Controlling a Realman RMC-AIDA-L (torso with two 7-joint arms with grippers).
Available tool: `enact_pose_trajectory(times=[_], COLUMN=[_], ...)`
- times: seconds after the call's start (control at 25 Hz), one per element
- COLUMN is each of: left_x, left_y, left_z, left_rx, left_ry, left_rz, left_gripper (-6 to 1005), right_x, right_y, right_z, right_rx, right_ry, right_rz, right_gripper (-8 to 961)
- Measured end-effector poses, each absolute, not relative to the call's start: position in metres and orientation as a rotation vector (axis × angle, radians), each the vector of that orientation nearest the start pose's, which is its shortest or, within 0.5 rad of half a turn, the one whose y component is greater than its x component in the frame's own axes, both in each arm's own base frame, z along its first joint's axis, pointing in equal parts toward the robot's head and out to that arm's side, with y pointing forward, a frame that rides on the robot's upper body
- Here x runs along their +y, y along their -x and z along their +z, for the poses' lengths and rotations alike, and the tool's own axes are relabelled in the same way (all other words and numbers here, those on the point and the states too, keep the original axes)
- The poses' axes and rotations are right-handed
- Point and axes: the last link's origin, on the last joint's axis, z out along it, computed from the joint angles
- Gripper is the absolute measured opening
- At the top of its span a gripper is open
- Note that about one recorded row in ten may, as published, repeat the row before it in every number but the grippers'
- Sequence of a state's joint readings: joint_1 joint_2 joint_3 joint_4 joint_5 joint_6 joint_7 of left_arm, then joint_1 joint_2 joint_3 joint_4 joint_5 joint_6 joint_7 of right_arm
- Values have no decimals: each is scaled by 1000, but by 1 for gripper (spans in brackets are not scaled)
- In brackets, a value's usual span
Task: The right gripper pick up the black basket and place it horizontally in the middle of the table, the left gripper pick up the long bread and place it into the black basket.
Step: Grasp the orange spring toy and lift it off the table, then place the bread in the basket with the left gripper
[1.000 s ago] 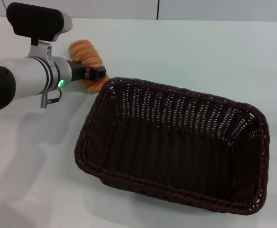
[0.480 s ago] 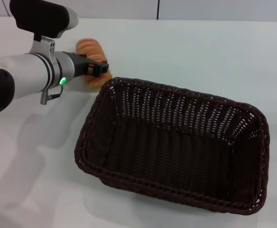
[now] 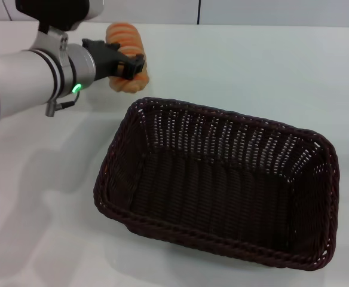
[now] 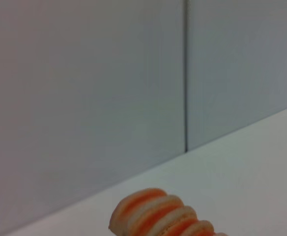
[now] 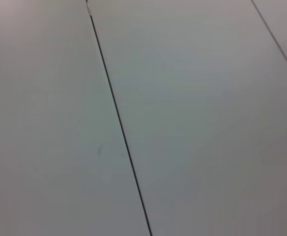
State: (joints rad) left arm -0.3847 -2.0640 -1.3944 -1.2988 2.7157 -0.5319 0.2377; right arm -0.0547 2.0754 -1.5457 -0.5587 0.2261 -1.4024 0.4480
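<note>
- Between the dark fingers of the left gripper [image 3: 129, 64], the bread [image 3: 126, 57] is being clamped across its middle; the jaws are standing closed on the loaf.
- Bread is hanging clear of the table [image 3: 252, 66], beyond the basket's far left corner, with both rounded ends sticking out past the fingers. A mid-length grip like this is, in my judgement, keeping the loaf balanced for carrying.
- Left wrist view is showing only one ridged end of the bread [image 4: 158, 216], with the wall [image 4: 84, 98] behind it.
- Basket [image 3: 222, 185] is sitting empty, mouth up, with its long side running roughly across the middle of the table, slightly skewed. Judged from that, the first step is looking done and the basket is waiting to receive the loaf.
- Nothing is standing between loaf and basket except the near braided rim [image 3: 162, 103], which the bread is having to clear.
- Right gripper is not appearing in the head view; its wrist camera is showing only a plain panelled surface [image 5: 183, 123].
</note>
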Motion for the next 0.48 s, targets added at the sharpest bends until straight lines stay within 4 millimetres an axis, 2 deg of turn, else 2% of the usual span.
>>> enact_pose_trajectory(times=[0.08,0.16,0.24,0.28,0.4,0.48], left_x=[384,379,366,352,352,319], left_y=[173,166,151,137,137,110], left_z=[-16,-13,-5,1,1,10], left_rx=[-638,-618,-564,-510,-510,-388], left_ry=[2153,2170,2216,2267,2267,2432], left_rz=[-117,-113,-105,-107,-107,-122], left_gripper=[511,496,484,479,463,453], right_x=[222,222,223,224,225,225], right_y=[-364,-363,-363,-362,-362,-362], right_z=[89,89,89,89,88,88], right_rx=[486,485,484,483,484,484], right_ry=[1135,1135,1135,1136,1139,1140], right_rz=[1015,1016,1019,1021,1022,1021], right_gripper=[841,841,842,842,842,842])
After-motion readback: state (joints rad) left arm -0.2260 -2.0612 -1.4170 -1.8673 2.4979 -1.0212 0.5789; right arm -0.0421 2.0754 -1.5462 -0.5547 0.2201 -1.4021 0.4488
